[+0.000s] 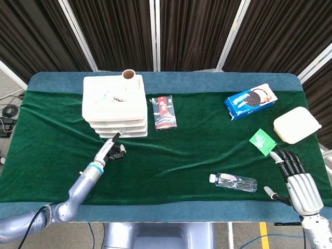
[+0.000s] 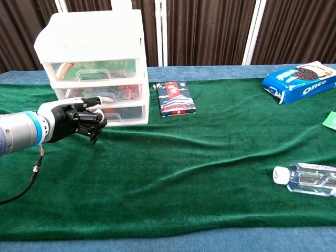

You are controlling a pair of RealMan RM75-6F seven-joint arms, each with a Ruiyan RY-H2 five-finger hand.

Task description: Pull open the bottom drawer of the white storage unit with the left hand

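Note:
The white storage unit [image 2: 92,68] with three drawers stands at the back left of the green cloth, also seen from above [image 1: 114,106]. Its bottom drawer [image 2: 125,114] sits flush with the others, closed. My left hand [image 2: 73,122] hovers just in front of that drawer's left half with its fingers curled in and nothing visibly in them; one finger points toward the unit's front. From above, the left hand [image 1: 113,149] lies just short of the unit's front edge. My right hand [image 1: 298,184] rests at the table's front right corner, fingers spread, holding nothing.
A dark red-patterned packet [image 2: 176,97] lies right of the unit. An Oreo box [image 2: 299,81] sits at the back right, a water bottle [image 2: 310,179] at the front right. A green sachet [image 1: 263,141] and a white lidded box [image 1: 296,124] lie near the right hand.

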